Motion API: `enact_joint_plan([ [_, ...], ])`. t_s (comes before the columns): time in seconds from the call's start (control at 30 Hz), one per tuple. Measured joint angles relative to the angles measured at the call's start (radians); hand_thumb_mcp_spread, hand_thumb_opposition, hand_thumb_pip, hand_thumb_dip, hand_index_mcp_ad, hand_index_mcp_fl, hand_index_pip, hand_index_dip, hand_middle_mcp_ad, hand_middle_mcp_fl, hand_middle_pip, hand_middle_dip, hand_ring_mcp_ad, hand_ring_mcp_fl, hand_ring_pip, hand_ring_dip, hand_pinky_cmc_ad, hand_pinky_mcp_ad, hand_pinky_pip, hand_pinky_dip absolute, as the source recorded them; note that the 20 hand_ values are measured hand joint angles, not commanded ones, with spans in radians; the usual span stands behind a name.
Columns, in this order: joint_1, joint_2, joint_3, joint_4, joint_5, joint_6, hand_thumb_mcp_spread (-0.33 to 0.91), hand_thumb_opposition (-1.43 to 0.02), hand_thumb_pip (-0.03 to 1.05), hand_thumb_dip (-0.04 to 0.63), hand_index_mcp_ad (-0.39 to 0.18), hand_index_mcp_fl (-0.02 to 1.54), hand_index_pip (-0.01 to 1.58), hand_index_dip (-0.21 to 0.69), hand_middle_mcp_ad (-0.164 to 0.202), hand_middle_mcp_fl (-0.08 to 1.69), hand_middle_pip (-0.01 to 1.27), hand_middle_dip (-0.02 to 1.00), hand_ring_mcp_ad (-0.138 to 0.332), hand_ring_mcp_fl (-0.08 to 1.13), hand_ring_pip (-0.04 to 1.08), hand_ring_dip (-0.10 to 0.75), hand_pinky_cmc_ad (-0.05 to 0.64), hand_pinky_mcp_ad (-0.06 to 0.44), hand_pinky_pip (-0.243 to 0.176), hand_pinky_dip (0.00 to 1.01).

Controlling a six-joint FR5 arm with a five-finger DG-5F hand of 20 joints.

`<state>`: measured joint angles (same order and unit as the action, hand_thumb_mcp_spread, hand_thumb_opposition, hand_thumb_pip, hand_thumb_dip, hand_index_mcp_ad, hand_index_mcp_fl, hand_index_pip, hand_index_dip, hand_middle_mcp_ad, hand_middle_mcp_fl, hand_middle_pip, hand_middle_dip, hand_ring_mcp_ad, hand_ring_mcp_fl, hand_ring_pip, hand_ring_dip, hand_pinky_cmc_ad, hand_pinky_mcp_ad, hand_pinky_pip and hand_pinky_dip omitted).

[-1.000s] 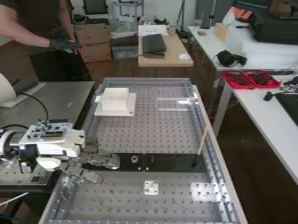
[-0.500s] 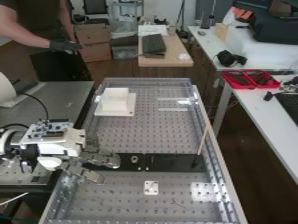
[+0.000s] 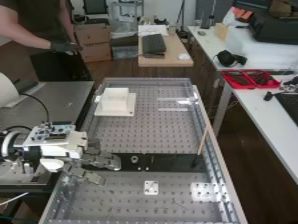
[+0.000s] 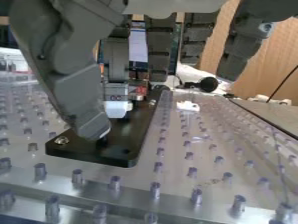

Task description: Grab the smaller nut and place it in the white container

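Observation:
In the high view the hand (image 3: 100, 161) is low over the left end of the flat black bar (image 3: 169, 162), its fingers extended and parted from the thumb. The bearing (image 3: 134, 159) stands on the bar just beyond the fingertips. Neither nut can be made out; the hand covers that stretch of the bar. The white container (image 3: 115, 99) sits on a white base near the bench's far left corner. In the wrist view the hand (image 4: 72, 90) has its thumb over the near end of the black bar (image 4: 126, 147), with straight fingers opposite.
A small white plate (image 3: 151, 188) lies on the perforated bench in front of the bar. A thin wooden stick (image 3: 203, 140) leans near the right rail (image 3: 214, 150). Bench rails run along both sides. Red trays (image 3: 250, 79) sit on the right-hand table.
The hand has shifted slightly to the right and toward the bench's near end, by a very small amount. The bearing and the white container have stayed put.

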<state>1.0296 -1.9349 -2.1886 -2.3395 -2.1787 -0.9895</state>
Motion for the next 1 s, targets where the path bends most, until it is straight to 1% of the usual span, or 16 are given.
enact_joint_plan([
  [0.27,0.002,-0.004,0.001,-0.001,0.001,-0.004,0.42,-0.82,0.70,0.206,-0.188,0.07,1.56,0.051,0.058,0.22,0.12,0.22,0.112,0.01,0.10,0.082,0.354,0.293,0.003,0.27],
  [0.37,0.002,-0.005,0.001,-0.004,0.001,-0.006,0.42,-0.82,0.70,0.206,-0.188,0.12,1.56,0.042,0.058,0.22,0.12,0.22,0.112,0.01,0.10,0.082,0.354,0.293,0.003,0.27],
  [0.5,0.002,-0.007,0.002,-0.004,0.002,-0.007,0.43,-0.82,0.70,0.206,-0.188,0.13,1.56,0.031,0.058,0.22,0.12,0.22,0.112,0.01,0.10,0.082,0.354,0.297,0.003,0.27],
  [0.6,0.002,-0.008,0.004,-0.004,0.002,-0.006,0.43,-0.82,0.70,0.206,-0.176,0.15,1.56,0.028,0.058,0.22,0.12,0.22,0.112,0.01,0.10,0.082,0.354,0.293,0.003,0.27],
  [1.0,0.003,-0.013,0.016,-0.014,0.000,-0.006,0.43,-0.82,0.68,0.206,-0.182,0.17,1.56,0.028,0.058,0.22,0.12,0.22,0.112,0.01,0.10,0.082,0.354,0.293,0.002,0.27],
])
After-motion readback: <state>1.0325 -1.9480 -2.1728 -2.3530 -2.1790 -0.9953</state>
